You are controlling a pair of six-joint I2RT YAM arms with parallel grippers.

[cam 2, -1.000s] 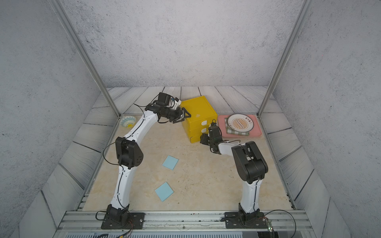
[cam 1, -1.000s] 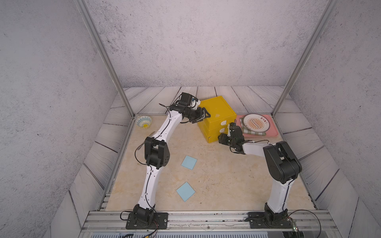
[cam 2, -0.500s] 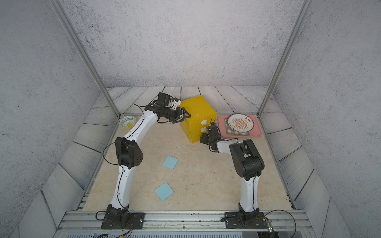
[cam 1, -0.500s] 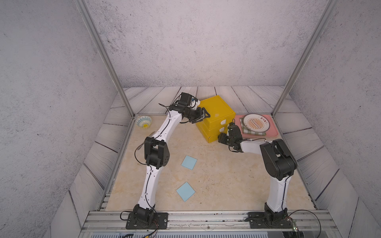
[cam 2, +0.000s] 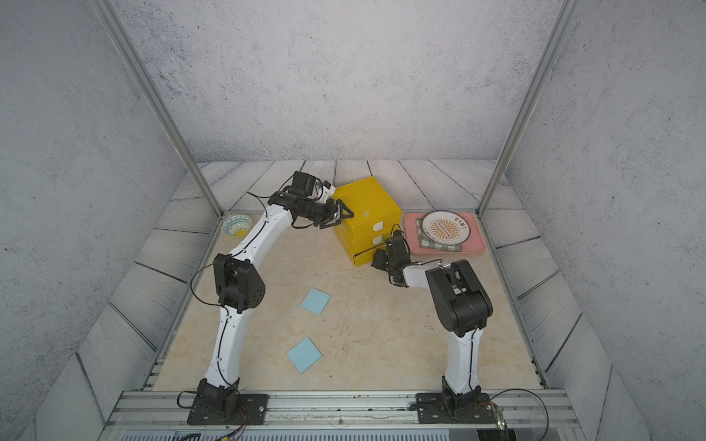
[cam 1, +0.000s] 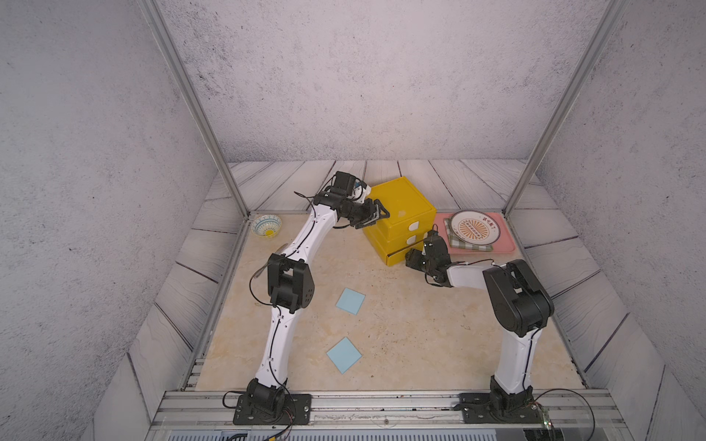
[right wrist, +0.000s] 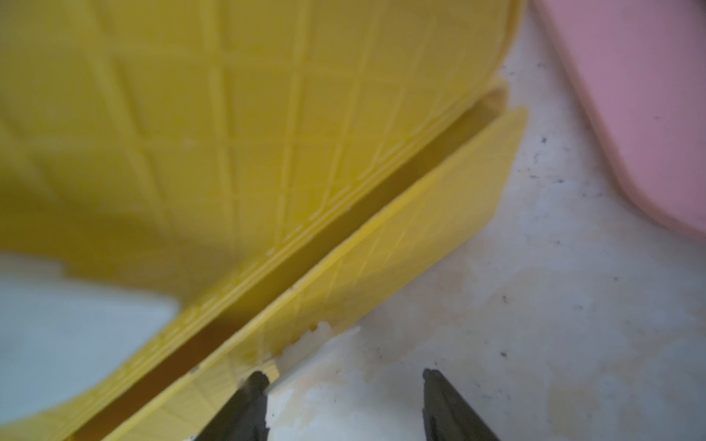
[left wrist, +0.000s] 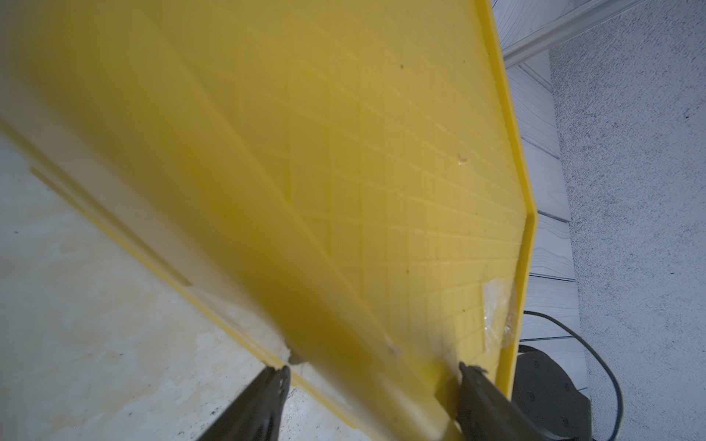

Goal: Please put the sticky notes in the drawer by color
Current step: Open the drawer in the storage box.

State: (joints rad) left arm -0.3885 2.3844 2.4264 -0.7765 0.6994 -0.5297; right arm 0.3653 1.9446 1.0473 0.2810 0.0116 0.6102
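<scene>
the left arm [cam 1: 301, 248] is rising from its base, elbow bent, and reaching forward with its hand [cam 1: 376, 214] lying level at the upper edge of the small bright yellow plastic three-drawer box [cam 1: 403, 208]. its jaws are standing apart astride that edge; whether they are pinching it i cannot tell. the right arm [cam 1: 514, 301] is folding low, forearm level. its hand [right wrist: 344, 375] is gaping open at the bottom drawer [right wrist: 382, 236], which is sitting slightly pulled out, with the white tab handle [right wrist: 315, 340] just beside one finger. a light blue square paper sticky note [cam 1: 350, 301] is lying flat on the beige tabletop [cam 1: 420, 336] between the arms, and a second blue note [cam 1: 344, 354] is lying nearer the bases.
</scene>
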